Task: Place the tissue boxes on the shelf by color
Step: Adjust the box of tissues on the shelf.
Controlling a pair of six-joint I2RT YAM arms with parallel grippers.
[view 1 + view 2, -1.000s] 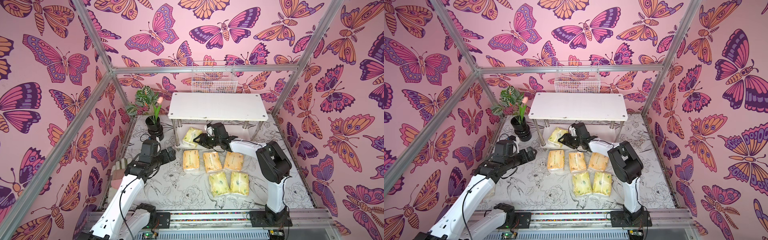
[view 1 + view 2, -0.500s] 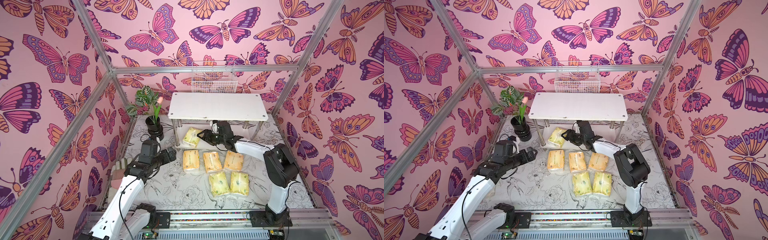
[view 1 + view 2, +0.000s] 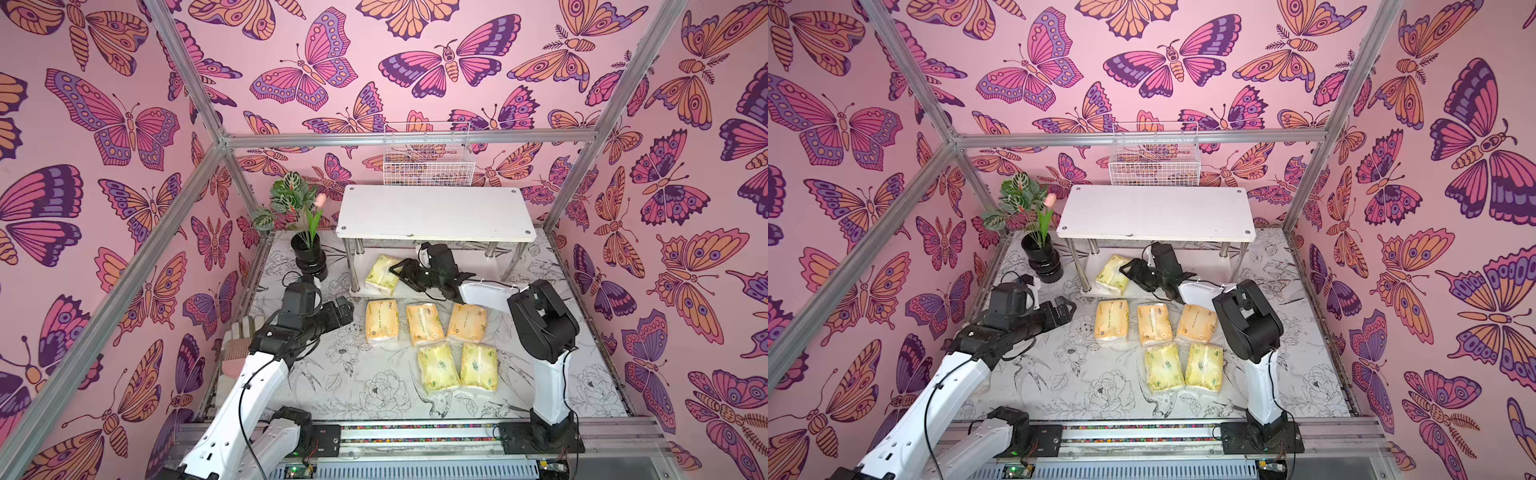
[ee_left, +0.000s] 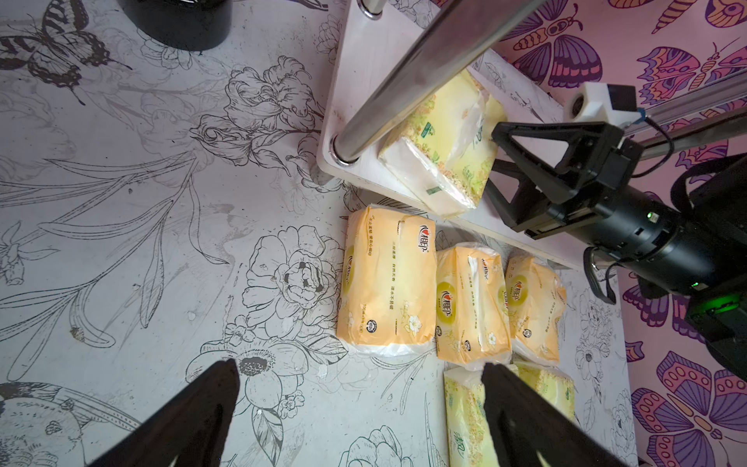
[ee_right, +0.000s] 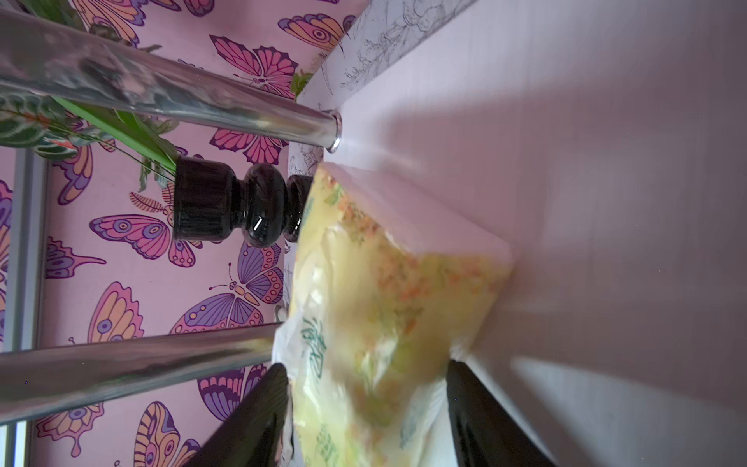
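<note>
The right pincer (image 4: 490, 158) is reaching into the shelf (image 3: 436, 212), its jaws standing wide around the end of 1 pale green pack (image 3: 381, 272). Both fingers are meeting the wrap in the right wrist view, but I cannot tell whether they are pressing it. That pack is lying askew on the lower board, near the front left leg. 3 orange packs (image 3: 424, 324) are lying in a row on the table (image 3: 324, 386) just before the shelf, with 2 pale packs (image 3: 438, 368) side by side nearer the robot. The left pincer (image 3: 345, 309) is hovering left of the row, jaws apart and empty.
</note>
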